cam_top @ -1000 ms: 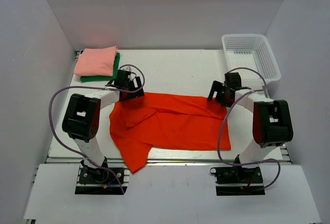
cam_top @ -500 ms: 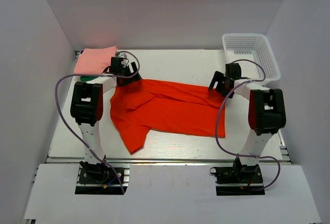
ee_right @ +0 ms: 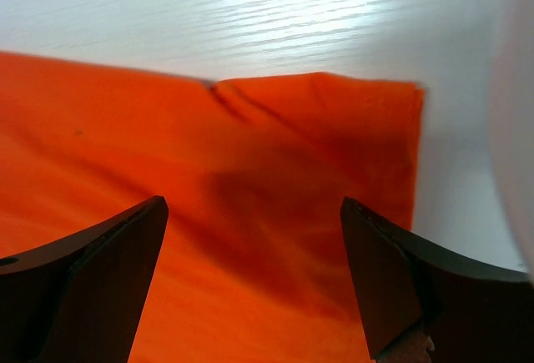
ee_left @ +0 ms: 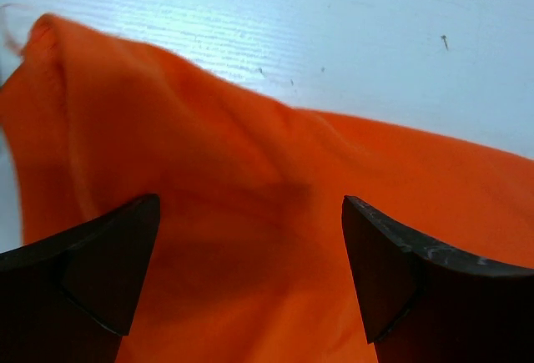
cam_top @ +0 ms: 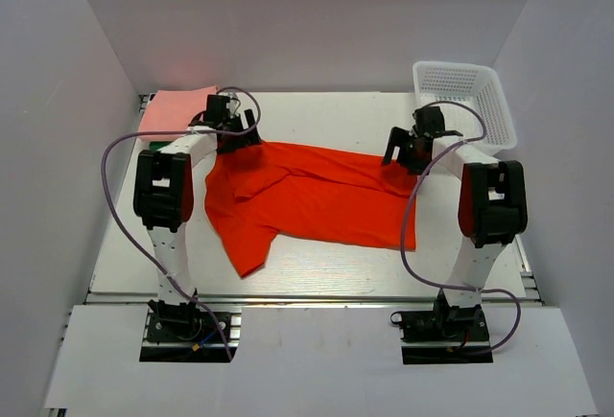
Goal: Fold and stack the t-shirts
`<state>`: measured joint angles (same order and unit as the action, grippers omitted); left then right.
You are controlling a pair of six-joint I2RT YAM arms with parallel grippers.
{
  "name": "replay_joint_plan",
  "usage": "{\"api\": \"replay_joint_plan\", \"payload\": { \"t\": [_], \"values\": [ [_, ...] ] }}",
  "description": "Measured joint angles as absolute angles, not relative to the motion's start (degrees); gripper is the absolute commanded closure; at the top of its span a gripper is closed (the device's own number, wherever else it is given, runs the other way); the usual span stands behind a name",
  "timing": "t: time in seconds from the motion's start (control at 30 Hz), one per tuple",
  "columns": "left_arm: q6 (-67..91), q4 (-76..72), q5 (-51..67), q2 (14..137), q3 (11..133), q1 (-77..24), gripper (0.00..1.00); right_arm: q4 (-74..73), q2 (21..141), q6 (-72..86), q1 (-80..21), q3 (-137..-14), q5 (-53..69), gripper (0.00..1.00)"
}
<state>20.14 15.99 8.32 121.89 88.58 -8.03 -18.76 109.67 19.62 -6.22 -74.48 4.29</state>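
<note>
Left gripper (ee_left: 250,206) stands wide open and holds nothing, its jaws straddling the 10 o'clock corner of the orange-red t-shirt (cam_top: 317,201). Its arm stretches forward, wrist pitched down. Right gripper (ee_right: 253,206), equally wide and empty, is over the shirt's 2 o'clock corner, its arm likewise extended. Two shirts show plainly: the orange one spread mid-table (cam_top: 326,115) and a folded pink t-shirt (cam_top: 177,110) at 10 o'clock. One white basket (cam_top: 465,86) sits at 1 o'clock.

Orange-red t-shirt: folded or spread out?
Spread out: the orange-red t-shirt lies wide and rumpled across the table, one part trailing toward the near left; not a compact fold.
</note>
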Motion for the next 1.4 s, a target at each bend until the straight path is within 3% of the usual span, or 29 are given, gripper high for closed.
{"api": "replay_joint_plan", "payload": {
  "t": [0.1, 0.3, 0.53, 0.83, 1.07, 1.4],
  "values": [
    [19.5, 19.0, 6.6, 117.1, 86.7, -8.3, 0.0, -18.9, 106.0, 18.0, -7.6, -73.8, 5.0, 0.1],
    [21.1, 22.4, 4.9, 95.1, 72.5, -8.6, 0.0, -17.0, 90.5, 16.4, -10.8, -66.1, 5.1, 0.1],
    [27.8, 25.5, 6.3, 70.8, 48.6, -10.4, 0.0, -14.5, 77.1, 19.2, -12.1, -51.1, 4.6, 0.1],
    [30.5, 38.2, 6.9, 59.0, 37.4, -11.9, 0.0, -15.0, 73.2, 21.3, -12.6, -43.4, 4.8, 0.1],
    [33.3, 39.9, 11.8, 52.4, 30.4, -13.0, 0.0, -15.6, 65.5, 21.8, -13.2, -38.4, 3.1, 0.1],
    [34.6, 41.3, 12.1, 53.4, 29.5, -13.7, 0.0, -16.5, 79.8, 21.7, -12.3, -49.6, -5.5, 0.1]
  ]
}}
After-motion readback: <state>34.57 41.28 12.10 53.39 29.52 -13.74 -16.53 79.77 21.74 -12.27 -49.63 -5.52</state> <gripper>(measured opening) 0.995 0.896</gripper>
